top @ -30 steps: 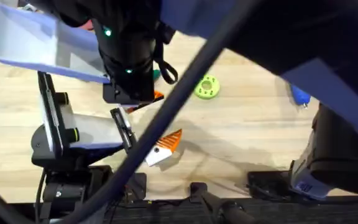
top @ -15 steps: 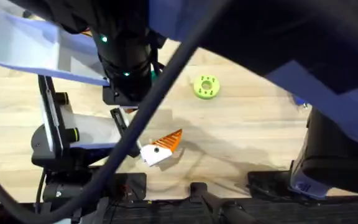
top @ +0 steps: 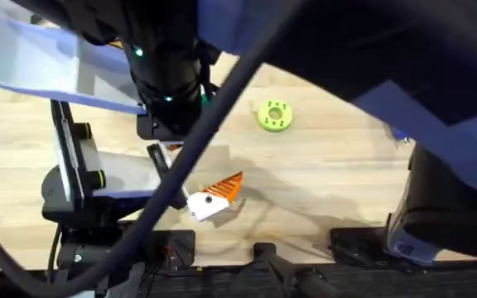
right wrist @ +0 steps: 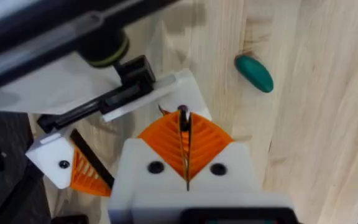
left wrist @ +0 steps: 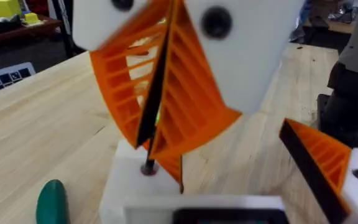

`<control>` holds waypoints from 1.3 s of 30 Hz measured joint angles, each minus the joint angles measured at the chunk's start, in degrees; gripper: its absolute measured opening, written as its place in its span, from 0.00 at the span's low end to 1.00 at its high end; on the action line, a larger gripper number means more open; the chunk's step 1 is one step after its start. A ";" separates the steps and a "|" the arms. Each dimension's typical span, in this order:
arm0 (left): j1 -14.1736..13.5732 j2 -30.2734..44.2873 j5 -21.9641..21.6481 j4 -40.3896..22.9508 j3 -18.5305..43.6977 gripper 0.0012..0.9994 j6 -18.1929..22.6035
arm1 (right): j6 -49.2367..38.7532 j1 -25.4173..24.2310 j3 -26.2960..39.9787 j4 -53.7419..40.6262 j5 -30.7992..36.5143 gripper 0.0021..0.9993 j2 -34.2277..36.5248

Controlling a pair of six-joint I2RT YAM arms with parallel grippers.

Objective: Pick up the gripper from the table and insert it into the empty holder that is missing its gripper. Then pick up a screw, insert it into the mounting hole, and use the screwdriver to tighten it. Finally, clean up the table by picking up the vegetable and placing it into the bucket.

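1. The right claw (right wrist: 183,124), white with orange ribbed pads, is clenched on a small dark screw (right wrist: 182,112). The screw sticks out past the pad tips.
2. The screw's free end sits at the edge of the holder (right wrist: 188,90), a white block on a black rail of the left claw. In the left wrist view the screw appears to touch the block's top face.
3. In the left wrist view a sliver of darker orange (left wrist: 174,171) shows just beside the screw. It may be the gripper already seated in the holder, but this is not clear.
4. The mounting hole cannot be made out, because the screw and pads cover that spot.
5. A second white mount (right wrist: 55,163), farther along the rail, already carries its orange fingertip (right wrist: 82,177).
6. The dark-green vegetable (right wrist: 254,73) lies on the bench near the holder, apart from it. A round green disc with holes (top: 274,116) lies farther off.
7. The left claw is open.
8. The step in hand looks like seating the screw. To do it well:
   - Keep the screw square to the block's face.
   - Lower it slowly until it drops into the hole.
   - Let go only once it stands unaided, so it does not tip or roll away.
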 joint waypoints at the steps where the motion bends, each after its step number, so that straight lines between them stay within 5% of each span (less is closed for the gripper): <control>1: 0.00 0.02 0.00 -0.02 0.00 0.99 -0.01 | 0.00 0.00 0.00 0.00 0.00 0.00 0.00; 39: 0.00 0.02 -0.02 -0.04 0.00 0.99 -0.28 | 0.26 0.00 0.20 0.16 0.00 0.00 2.42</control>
